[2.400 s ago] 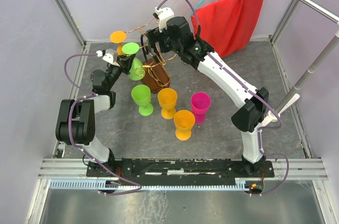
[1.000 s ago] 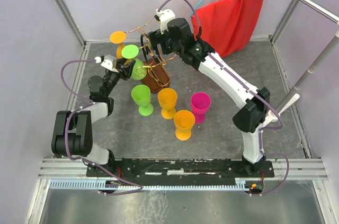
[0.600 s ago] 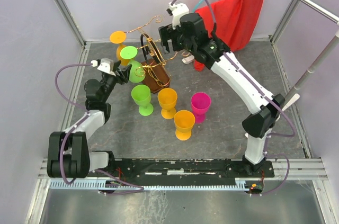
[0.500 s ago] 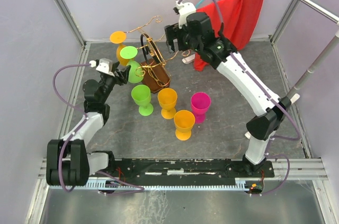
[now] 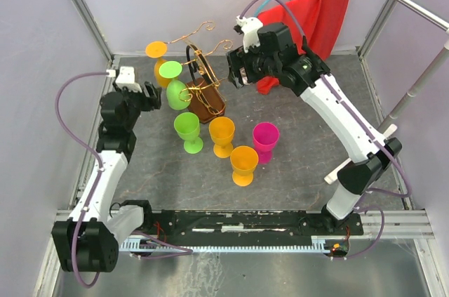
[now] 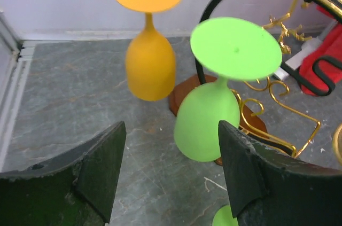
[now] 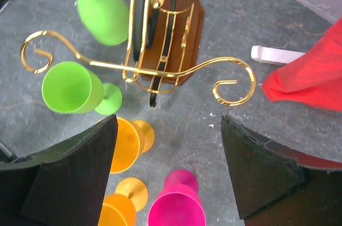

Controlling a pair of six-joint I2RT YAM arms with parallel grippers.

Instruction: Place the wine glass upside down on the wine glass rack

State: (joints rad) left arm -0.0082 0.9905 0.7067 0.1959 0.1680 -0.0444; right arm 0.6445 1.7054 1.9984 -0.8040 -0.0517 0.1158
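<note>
Altogether six glasses and one rack [image 5: 205, 100] occupy the surface [image 5: 302, 177]. Two glasses hang upside down on the rack's left side: the hung orange glass [image 6: 151, 65] and the hung green glass [image 6: 208, 119]. Four stand upright in front of the rack: one standing green glass [image 5: 188, 128], two standing orange glasses [image 5: 222, 132] [image 5: 244, 162] and one magenta glass [image 5: 266, 137]. The left tool [image 5: 149, 93], wide and empty, faces the hung green glass without touching it. The right tool [image 5: 237, 76], wide and empty, hovers above the rack's right side. One red cloth [image 5: 309, 23] sits at the back right.

Left tool [image 6: 171, 130] spread; right tool [image 7: 168, 122] spread.
</note>
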